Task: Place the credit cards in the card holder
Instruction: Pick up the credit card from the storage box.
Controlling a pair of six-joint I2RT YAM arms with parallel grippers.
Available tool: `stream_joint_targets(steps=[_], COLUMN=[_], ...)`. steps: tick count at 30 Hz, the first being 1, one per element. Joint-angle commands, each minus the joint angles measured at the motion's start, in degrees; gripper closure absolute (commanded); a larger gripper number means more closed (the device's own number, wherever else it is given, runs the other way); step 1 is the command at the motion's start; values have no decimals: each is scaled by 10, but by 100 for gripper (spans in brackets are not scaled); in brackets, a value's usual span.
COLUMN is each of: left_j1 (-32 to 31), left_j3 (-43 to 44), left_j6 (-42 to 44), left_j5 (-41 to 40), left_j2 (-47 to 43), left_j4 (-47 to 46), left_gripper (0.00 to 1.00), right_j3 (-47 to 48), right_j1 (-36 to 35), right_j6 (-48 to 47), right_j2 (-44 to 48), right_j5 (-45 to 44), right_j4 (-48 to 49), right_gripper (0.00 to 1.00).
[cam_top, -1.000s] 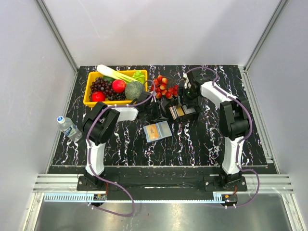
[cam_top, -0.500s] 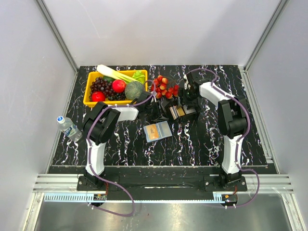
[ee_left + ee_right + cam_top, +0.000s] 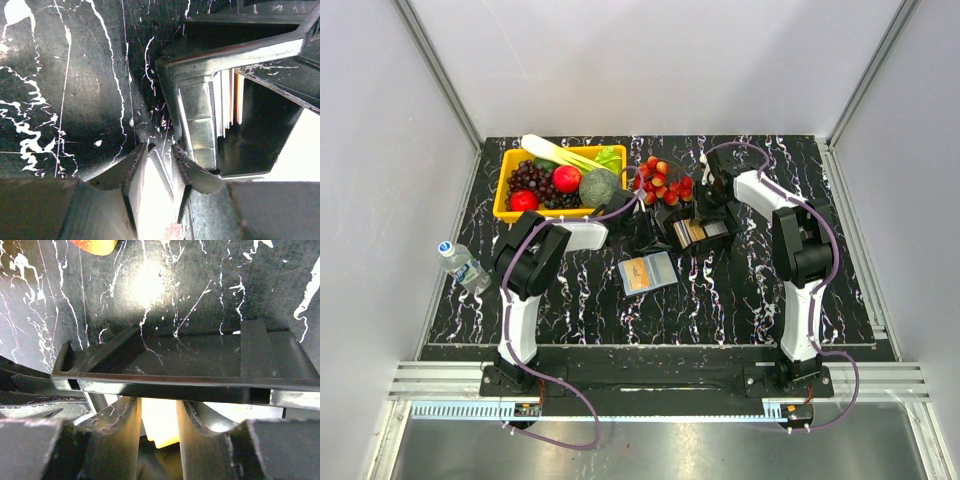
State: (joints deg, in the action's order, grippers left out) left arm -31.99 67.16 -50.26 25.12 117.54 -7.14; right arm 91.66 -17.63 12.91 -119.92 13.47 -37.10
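Deep black plastic tray (image 3: 197, 127): thin tan-gold credit cards (image 3: 227, 102) inside. Right gripper (image 3: 157, 407): fingers closed on one pale-gold card (image 3: 159, 432). Left gripper (image 3: 160, 147): fingers narrow; grip cannot be told.

This is a robotics lab test cell. A black marble-patterned desk (image 3: 720, 300) sits boxed in by plain white panels (image 3: 660, 60) set in aluminium framing (image 3: 438, 80). Two robot arms (image 3: 520, 290) are bolted to a metal rail (image 3: 650, 375) along the desk's near edge, with purple cables (image 3: 565, 425) looping from their bases.
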Motion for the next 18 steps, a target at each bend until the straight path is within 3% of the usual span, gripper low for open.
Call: stream_joint_targets(steps=[1,9,18], left_j1=[-3,-2,-2], left_j3=[18,17,16], left_j6=[-4,-3,-5], left_j5=[6,8,13], left_j2=[10,9,10], left_j4=[-22,-25,-29], left_gripper=[70,70,70], right_j3=[13,19,20], right_j1=[-4,2,7], right_j6=[-7,-12,-4], right_j2=[3,23,21], right_j5=[-12,54,103], right_j4=[-4,-4,-3], right_gripper=[64,75,78])
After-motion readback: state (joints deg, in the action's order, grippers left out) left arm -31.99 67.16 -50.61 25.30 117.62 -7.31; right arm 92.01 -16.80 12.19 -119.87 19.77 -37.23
